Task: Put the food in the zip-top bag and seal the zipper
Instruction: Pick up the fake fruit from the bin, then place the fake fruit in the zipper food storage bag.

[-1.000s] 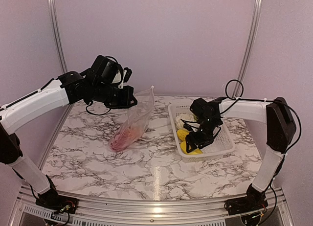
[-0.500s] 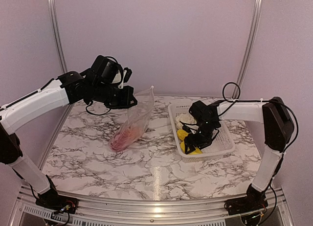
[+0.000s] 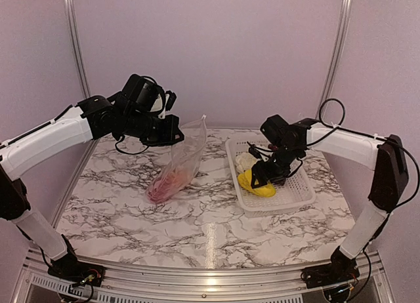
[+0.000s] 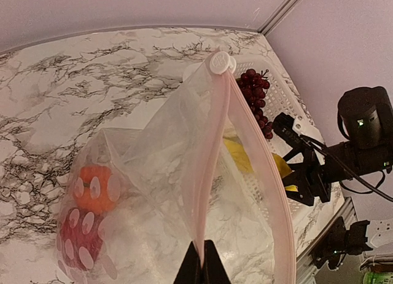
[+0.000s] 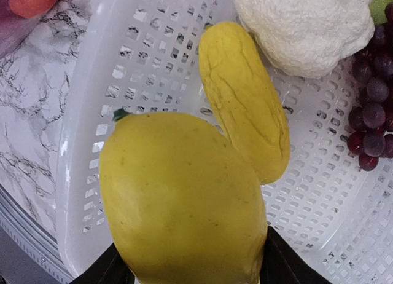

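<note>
My left gripper (image 3: 172, 138) is shut on the whitish zipper strip (image 4: 212, 167) of the clear zip-top bag (image 3: 177, 168) and holds its mouth up, the bottom resting on the table. In the bag lie an orange piece (image 4: 95, 189) and the red pepper (image 4: 77, 241). My right gripper (image 3: 259, 177) is shut on a large yellow piece (image 5: 184, 198), held just above the white basket (image 3: 289, 197). In the basket lie a second, longer yellow piece (image 5: 245, 106), the white cauliflower (image 5: 304, 26) and the dark purple grapes (image 5: 371, 106).
The bag's white slider (image 4: 220, 63) sits at the far end of the zipper. The basket stands at the right on the marble table (image 3: 197, 218), about a hand's width from the bag. Metal frame posts (image 3: 73, 47) stand at the back corners.
My right gripper has risen out of the basket with the large yellow piece in it, and the right arm has lifted. The left arm and the bag have not moved.
</note>
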{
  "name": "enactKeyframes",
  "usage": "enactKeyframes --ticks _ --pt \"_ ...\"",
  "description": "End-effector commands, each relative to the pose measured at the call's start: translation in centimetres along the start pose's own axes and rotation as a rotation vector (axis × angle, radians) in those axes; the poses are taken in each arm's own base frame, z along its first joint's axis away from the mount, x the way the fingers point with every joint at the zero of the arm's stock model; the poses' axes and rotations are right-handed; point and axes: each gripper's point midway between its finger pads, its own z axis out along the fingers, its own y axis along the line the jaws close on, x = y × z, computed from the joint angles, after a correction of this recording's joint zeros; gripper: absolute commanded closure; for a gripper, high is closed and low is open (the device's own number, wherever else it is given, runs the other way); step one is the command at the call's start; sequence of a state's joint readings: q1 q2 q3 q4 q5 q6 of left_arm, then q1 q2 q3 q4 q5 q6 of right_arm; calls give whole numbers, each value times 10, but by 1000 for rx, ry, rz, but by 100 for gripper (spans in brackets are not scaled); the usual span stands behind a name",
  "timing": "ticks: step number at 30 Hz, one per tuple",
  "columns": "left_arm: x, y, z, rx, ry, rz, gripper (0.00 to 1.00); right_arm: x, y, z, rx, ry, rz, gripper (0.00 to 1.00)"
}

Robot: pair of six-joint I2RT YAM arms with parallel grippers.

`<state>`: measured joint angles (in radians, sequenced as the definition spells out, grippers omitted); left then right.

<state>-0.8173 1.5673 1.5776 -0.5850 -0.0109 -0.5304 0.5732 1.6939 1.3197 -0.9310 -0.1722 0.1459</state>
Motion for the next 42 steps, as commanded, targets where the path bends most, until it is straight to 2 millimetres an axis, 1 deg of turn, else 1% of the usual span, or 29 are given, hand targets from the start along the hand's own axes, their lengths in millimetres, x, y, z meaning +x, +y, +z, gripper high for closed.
enactKeyframes --ticks 1,2,5,9,14,16,18,21,24,27,30,34,37,39,42 --pt "-3 3 -3 -25 -11 -3 100 -26 13 -46 -12 -126 -21 40" --pt "-3 3 -2 -26 -11 -3 100 -34 17 -56 -26 -161 -27 41" --pt "-5 3 -1 -25 -12 -5 100 -60 36 -93 -93 -299 -47 43" --pt "-6 2 1 -23 -15 -11 100 -91 60 -141 -199 -493 -58 45" --pt "-6 3 0 -27 -21 -5 100 -122 92 -186 -342 -646 -44 47" --pt "-7 4 0 -34 -26 -5 100 -136 111 -206 -394 -708 -65 47" --pt "-7 3 0 -30 -27 -5 100 -145 126 -218 -445 -751 -81 48" --pt "-6 2 1 -24 -20 -5 100 -154 149 -222 -533 -785 -93 49" --pt "-7 1 0 -19 -22 -5 100 -157 172 -228 -633 -827 -109 49" --pt "-9 1 -2 -20 -29 -5 100 -161 185 -238 -714 -882 -109 49" --pt "-10 0 -4 -16 -32 -2 100 -165 192 -234 -772 -891 -102 48" --pt "-12 -2 -10 -8 -40 3 100 -170 201 -218 -789 -868 -106 47" --pt "-14 -2 -12 -8 -42 9 100 -171 210 -216 -821 -883 -136 45" --pt "-14 -3 -14 -4 -41 12 100 -170 220 -213 -836 -887 -172 44" --pt "-17 -9 -16 18 -40 11 100 -170 227 -204 -831 -878 -199 43"
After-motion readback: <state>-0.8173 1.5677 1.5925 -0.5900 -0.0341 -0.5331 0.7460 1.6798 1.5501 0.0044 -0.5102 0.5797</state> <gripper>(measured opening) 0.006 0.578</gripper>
